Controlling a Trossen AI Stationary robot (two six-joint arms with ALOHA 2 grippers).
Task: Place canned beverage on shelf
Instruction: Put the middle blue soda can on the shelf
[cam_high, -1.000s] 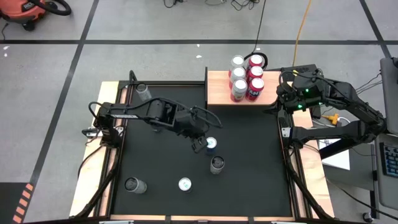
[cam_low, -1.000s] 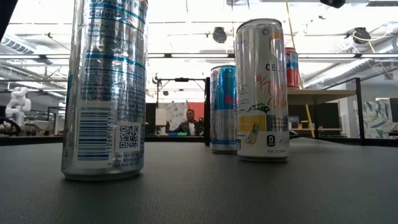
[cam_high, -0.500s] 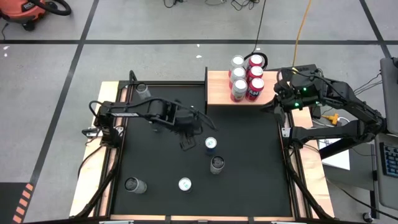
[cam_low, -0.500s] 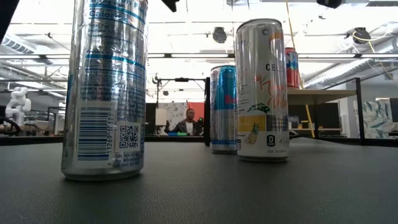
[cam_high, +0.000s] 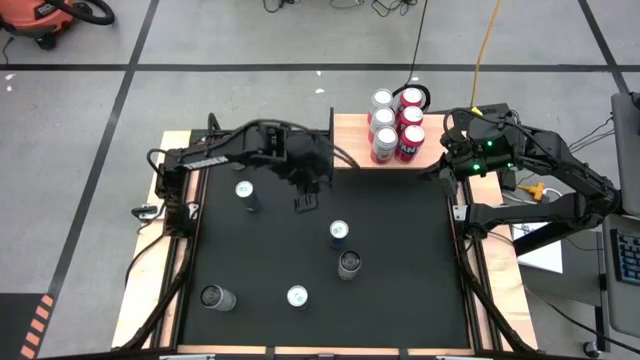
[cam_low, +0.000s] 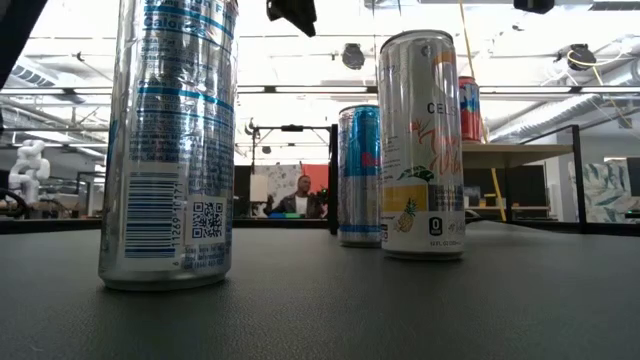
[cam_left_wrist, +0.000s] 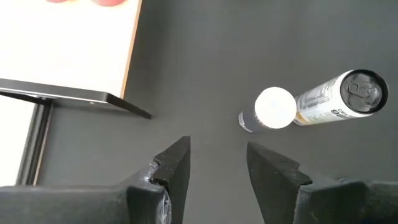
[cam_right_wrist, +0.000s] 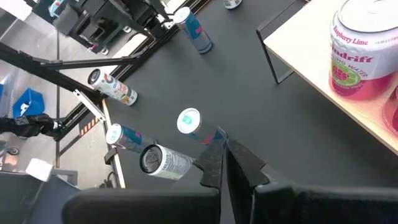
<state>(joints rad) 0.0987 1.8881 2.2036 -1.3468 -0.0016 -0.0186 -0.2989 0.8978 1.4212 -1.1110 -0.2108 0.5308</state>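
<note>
The shelf, a light-wood board on a black frame, stands at the table's far edge with several silver and red cans upright on it. More cans stand on the black mat: a blue one, a grey one, one at the left and two near the front. My left gripper hovers open and empty above the mat, between the shelf's left corner and the blue can. My right gripper is shut and empty, raised beside the shelf's right end.
The low view looks across the mat past three tall cans, with a person seated far behind the table. A black post stands at the shelf's left end. Wooden strips edge the mat. Open mat lies right of the blue can.
My left gripper has swung away from the blue can toward the table's far edge and the shelf's left corner, staying high and rolling about its own axis. Its fingers have kept the same gap. The cans have stayed in place.
</note>
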